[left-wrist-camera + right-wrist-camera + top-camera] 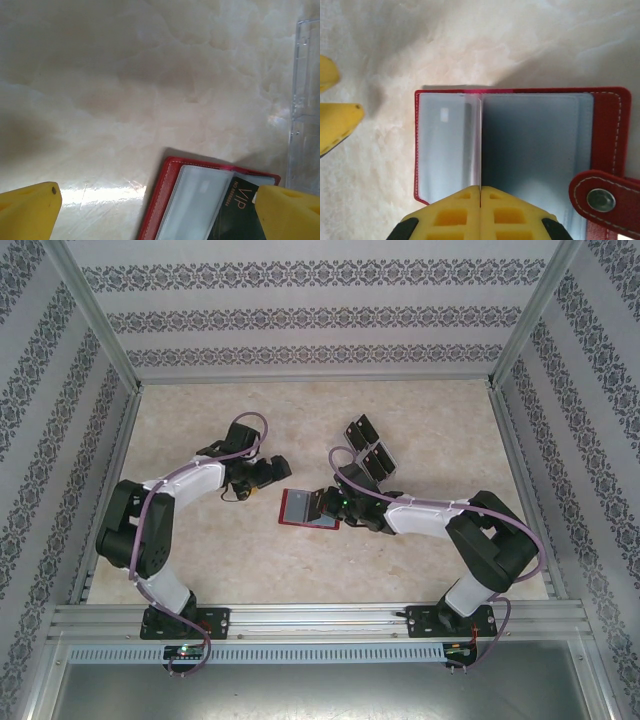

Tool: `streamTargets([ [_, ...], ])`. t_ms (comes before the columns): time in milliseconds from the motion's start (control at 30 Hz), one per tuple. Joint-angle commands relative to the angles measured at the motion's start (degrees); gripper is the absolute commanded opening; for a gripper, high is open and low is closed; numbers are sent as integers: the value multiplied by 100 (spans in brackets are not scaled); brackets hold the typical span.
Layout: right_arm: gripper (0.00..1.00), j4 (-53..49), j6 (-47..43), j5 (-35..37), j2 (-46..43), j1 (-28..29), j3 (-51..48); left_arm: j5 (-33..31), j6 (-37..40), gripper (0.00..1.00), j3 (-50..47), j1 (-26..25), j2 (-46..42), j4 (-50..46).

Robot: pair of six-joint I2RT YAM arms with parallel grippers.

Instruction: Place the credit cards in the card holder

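**Top view, near to far.** Right gripper (328,504): fingers pressed together over the open holder (297,508), perhaps nipping a clear sleeve at the fold. Holder: laid flat at table centre, long axis along the 9–3 o'clock line; one card (239,207) is seen at its pockets. Left gripper (258,478): spread wide and empty, with the holder at its 4 o'clock. Other cards (372,452): stood on the rack (302,100), at 1 o'clock from the holder, nearer the right arm.

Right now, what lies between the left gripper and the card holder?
Only bare table: in the top view a short marbled stretch separates the open left gripper from the left edge of the red card holder.
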Motion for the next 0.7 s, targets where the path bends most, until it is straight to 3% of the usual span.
streamTargets([
  [0,0,-127,68,-153,-93,41,103,102,130,100,167,-81,81,-90],
  [267,0,61,302,-108,-41,75,53,-48,353,100,328,-183,245,-257],
  [667,0,98,426,75,-471,86,-131,-1684,1838,99,1204,-711,628,-1960],
])
